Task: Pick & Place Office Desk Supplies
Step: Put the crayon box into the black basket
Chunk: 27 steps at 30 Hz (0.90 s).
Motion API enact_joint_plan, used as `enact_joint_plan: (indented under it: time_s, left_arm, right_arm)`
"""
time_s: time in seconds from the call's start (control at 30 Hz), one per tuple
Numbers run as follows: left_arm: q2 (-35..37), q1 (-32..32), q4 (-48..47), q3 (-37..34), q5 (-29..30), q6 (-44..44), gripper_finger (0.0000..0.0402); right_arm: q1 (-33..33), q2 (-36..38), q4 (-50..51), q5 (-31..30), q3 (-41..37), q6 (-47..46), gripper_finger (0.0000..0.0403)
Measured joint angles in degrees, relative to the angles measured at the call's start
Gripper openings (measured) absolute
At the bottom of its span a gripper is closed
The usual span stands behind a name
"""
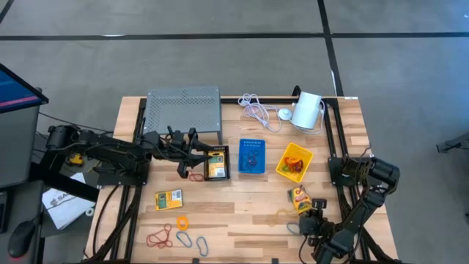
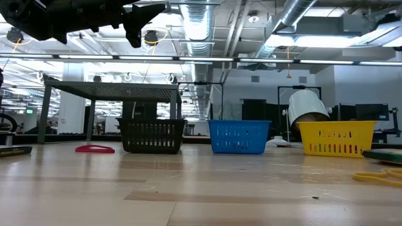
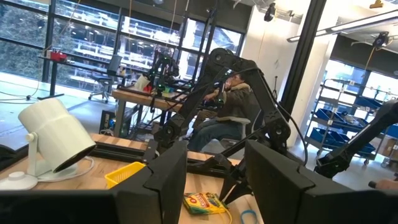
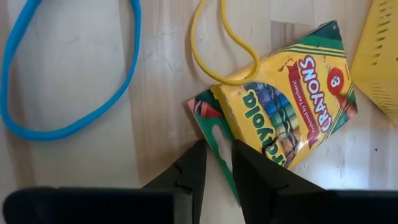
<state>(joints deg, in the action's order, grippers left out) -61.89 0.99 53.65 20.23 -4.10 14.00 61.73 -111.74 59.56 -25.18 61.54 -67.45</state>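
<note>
R gripper [image 4: 216,163] at crayon packet [image 4: 289,106]; another packet in black bin [image 1: 217,163].

Left end effector [image 1: 196,154] hangs raised, fingers parted; right end effector [image 4: 216,163] points down, fingers nearly together.

White cable [image 1: 256,110] beside white cylinder [image 1: 308,110]; perhaps a metal rack [image 1: 183,107].

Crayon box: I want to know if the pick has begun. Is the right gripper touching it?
Touching. In the right wrist view, the right gripper has its fingers closing on the corner edge of the crayon box.
</note>
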Motion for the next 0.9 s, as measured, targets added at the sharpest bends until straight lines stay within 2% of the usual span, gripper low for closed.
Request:
enact_joint_plan:
  time_s: [0.2,0.4,0.67,0.9]
  left_arm:
    - [0.0,-0.02,0.0,0.0,0.0,0.0,0.0158]
    - [0.0,0.0,0.02,0.0,0.01,-0.01,0.0158]
    - [0.0,-0.01,0.17,0.0,0.0,-0.02,0.0158]
    - [0.0,-0.02,0.21,0.0,0.0,-0.02,0.0158]
  right_arm:
    - [-0.02,-0.04,-0.81,-1.29,-0.68,-0.01,0.0068]
    - [-0.02,0.02,-2.75,-1.3,-1.77,1.11,0.0008]
    - [-0.81,-0.07,-2.03,-0.89,-1.52,-0.06,0.0001]
    - [-0.96,-0.61,5.34,-0.38,1.59,-4.92,0.0]
